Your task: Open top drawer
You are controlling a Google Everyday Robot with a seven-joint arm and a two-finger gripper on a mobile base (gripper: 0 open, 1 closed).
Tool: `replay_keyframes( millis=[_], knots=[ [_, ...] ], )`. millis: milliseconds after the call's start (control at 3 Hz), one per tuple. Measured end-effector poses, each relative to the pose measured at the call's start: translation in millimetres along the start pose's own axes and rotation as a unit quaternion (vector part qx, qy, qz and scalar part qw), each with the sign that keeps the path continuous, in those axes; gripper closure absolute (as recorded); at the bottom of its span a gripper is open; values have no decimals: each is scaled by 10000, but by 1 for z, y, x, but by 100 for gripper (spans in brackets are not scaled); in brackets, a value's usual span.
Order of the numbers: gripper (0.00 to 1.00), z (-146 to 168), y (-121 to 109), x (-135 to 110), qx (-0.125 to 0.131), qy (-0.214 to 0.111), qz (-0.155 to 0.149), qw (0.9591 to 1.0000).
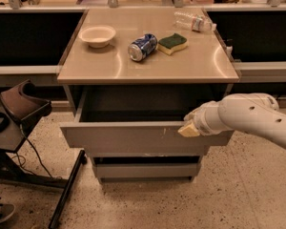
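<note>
reading the drawer [124, 137] as well out from under the counter [190, 63], dark inside showing; my gripper [188, 129] sits on its front's upper edge, right of centre, placed to pull outward; i cannot tell its grip

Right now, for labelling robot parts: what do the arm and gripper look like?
The arm is a smooth, rounded white shell with a few small dark dots. The gripper, at the front edge of the top drawer, looks pale yellow. No cables show.
</note>
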State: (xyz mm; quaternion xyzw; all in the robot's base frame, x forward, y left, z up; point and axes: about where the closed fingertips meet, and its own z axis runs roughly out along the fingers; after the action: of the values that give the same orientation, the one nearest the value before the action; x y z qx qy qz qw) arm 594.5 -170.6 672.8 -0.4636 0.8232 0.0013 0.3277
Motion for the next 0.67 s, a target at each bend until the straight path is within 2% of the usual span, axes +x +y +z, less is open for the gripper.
replay_keyframes(
  millis=[333,667],
  knots=[
    [100,-3,7,8,1,-15,-15,10000],
    [100,-6,8,5,1,-15,-15,10000]
  ],
)
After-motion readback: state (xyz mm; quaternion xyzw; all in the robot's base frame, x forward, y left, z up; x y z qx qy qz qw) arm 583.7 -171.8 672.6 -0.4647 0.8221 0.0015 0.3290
